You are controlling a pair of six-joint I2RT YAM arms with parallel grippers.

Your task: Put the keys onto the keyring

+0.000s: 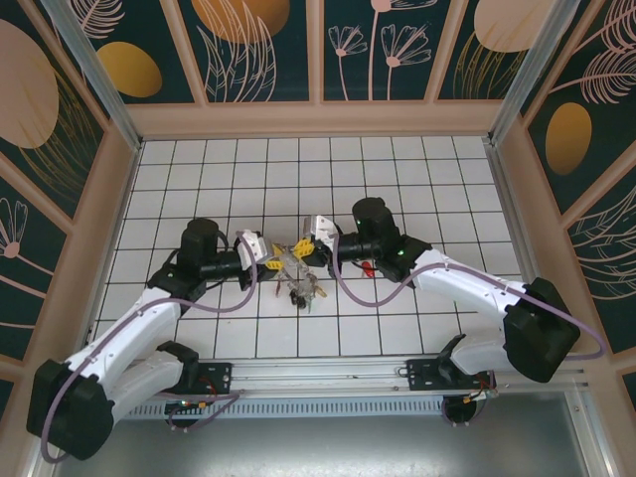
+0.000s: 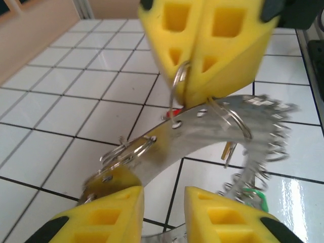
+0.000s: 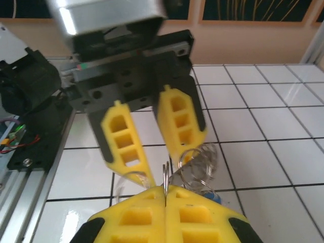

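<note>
**A:** Yellow fingers (image 1: pixel 270 261) of the left jaws face the right jaws' fingers (image 1: pixel 303 245) tip to tip over the middle of the white tiled bench (image 1: pixel 199 179) in the top view. Where are the keys?

**B:** The keys (image 1: pixel 300 286) are bunched just on the near side of that meeting point. They are too small there to tell whether they touch the tiles.

**A:** And the left wrist camera?

**B:** The left jaws stand apart, with a clear gap between their two fingers (image 2: pixel 109 215) at the bottom. Opposite them, the right jaws are pressed together on the keyring (image 2: pixel 175 85), and its thin wire loop comes out of the seam. A blurred silvery band (image 2: pixel 197 132) with holes curves from there down to the finger at the lower left. A green key head (image 2: pixel 253 195) dangles beside it.

**A:** Right wrist camera?

**B:** The right jaws are together, their fingers (image 3: pixel 136 217) clamping the keyring (image 3: pixel 165 178) edge-on. Beyond them the left jaws gape. Wire loops (image 3: pixel 198 161) and a blue key head (image 3: pixel 211 196) hang close by.
</note>
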